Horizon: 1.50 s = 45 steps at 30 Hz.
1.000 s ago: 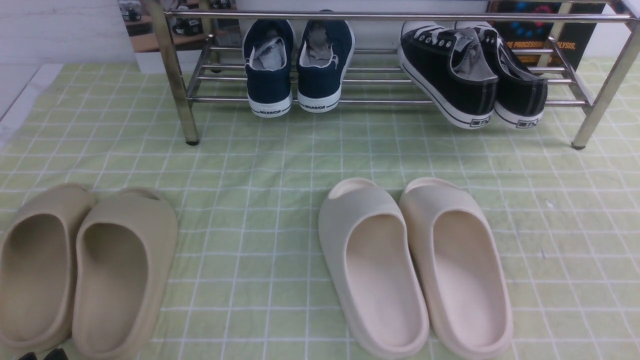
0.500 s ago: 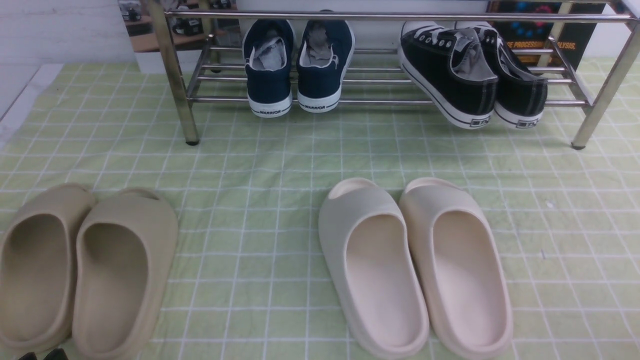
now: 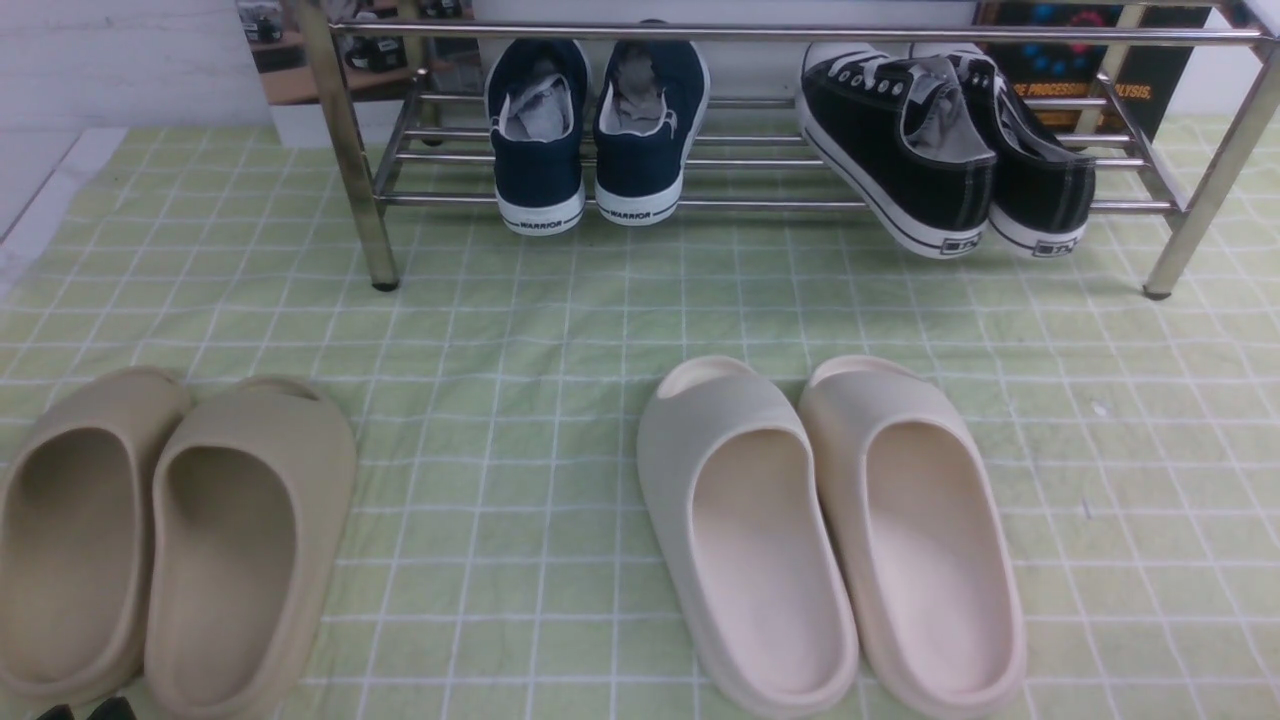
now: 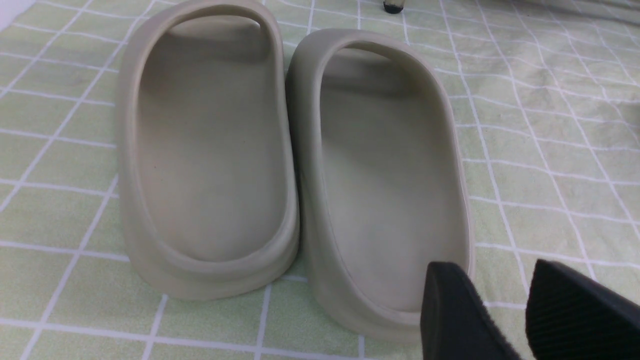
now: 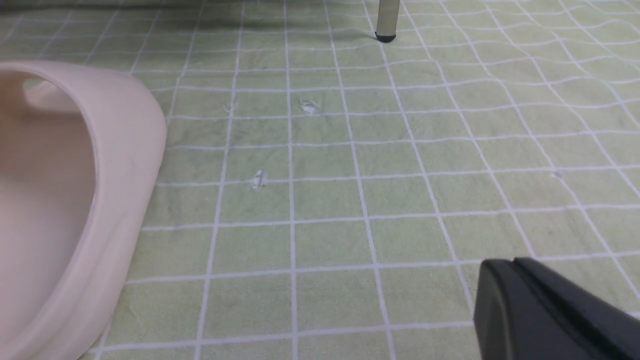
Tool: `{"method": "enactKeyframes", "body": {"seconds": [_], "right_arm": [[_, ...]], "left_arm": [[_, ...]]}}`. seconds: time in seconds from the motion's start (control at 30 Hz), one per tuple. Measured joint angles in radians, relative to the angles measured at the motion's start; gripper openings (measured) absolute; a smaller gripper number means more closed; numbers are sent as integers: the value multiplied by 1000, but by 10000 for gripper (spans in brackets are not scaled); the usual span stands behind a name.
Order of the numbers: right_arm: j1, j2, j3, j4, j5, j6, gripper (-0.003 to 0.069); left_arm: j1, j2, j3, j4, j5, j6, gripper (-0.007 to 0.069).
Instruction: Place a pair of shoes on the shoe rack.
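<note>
The pair of shoes, black sneakers with white soles, rests on the lower bars of the chrome shoe rack at its right end, heels toward me. The left shoe leans sideways against the right one. My left gripper is open with nothing between its fingers, low over the cloth at the heel of a tan slide. Only its tips show at the bottom edge of the front view. My right gripper is shut and empty above the bare cloth, apart from a cream slide.
Navy sneakers sit on the rack left of the black pair. Two tan slides lie at the front left and two cream slides at the front centre on the green checked cloth. Rack legs stand on it.
</note>
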Motion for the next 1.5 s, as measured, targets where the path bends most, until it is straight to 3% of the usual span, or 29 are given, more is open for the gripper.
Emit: {"method": "enactKeyframes", "body": {"seconds": [1.5], "right_arm": [[-5,0,-1,14,3,-6,19]], "left_arm": [[0,0,0,0,0,0,239]]}}
